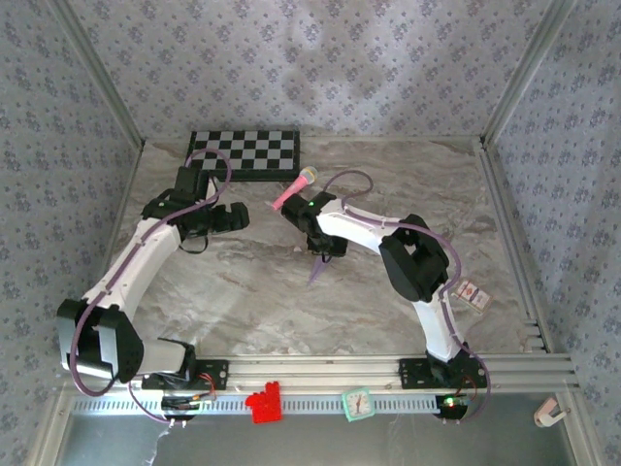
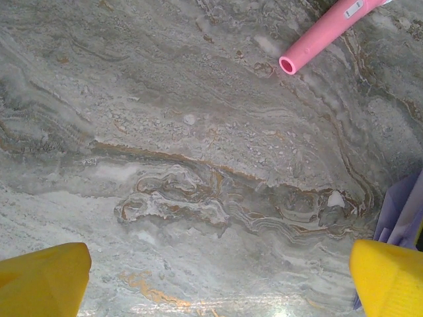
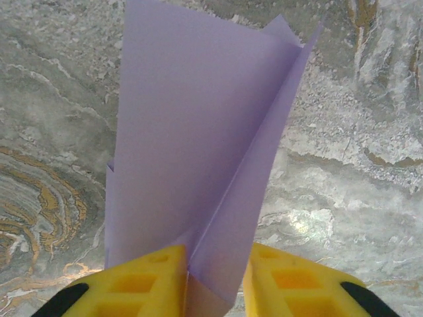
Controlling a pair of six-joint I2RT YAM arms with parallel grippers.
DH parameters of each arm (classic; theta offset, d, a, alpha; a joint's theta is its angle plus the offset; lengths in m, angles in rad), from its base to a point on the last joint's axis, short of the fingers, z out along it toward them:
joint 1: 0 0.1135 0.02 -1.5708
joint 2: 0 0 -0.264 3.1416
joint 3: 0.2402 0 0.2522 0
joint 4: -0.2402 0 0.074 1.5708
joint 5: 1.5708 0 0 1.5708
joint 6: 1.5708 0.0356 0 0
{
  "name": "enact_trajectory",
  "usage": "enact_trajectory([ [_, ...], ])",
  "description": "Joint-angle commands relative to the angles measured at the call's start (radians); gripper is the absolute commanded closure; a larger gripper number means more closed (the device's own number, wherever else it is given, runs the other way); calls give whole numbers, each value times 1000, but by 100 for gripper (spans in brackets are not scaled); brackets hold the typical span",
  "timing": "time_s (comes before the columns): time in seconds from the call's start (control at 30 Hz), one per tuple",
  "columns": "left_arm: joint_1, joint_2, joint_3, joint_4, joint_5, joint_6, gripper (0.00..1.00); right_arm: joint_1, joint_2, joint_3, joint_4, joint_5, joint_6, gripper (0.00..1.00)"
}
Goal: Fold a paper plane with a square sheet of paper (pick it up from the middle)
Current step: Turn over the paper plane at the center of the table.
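Right wrist, right claw (image 3: pixel 215 287) closing on paper plane (image 3: pixel 198 132), left claw (image 2: pixel 218 281) gaping

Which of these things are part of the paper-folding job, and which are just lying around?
For the job: pale-lavender folded paper plane, between the right gripper's closing fingers.
Lying about: pink toy microphone, black-and-white checkered board, small red plastic block, small green-framed clock.

A grey marbled tabletop (image 1: pixel 243 291) sits between pale floral-patterned walls (image 1: pixel 320 68), aluminium rails (image 1: pixel 320 370) edging it.
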Motion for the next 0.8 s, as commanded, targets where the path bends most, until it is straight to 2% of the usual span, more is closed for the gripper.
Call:
enact_trajectory([
  [0.0, 9, 6, 4, 7, 17, 0, 0, -10, -10, -9, -16, 3, 31, 79],
  [0.23, 20, 6, 1, 10, 25, -17, 0, -18, -54, -8, -33, 58, 13, 97],
  [0.33, 31, -2, -10, 13, 29, -43, 0, -24, -80, 9, -34, 76, -46, 100],
  [0.43, 55, -14, -39, 60, 59, -90, 0, -28, -109, 34, 13, 46, -172, 100],
  [0.53, 93, -27, -80, 106, 113, -149, 0, -33, -134, 49, 123, -88, -321, 100],
  [0.6, 119, -43, -123, 160, 157, -193, 0, -35, -151, 39, 221, -222, -430, 100],
  [0.77, 133, -77, -240, 334, 250, -308, 0, -47, -162, -11, 417, -470, -510, 99],
])
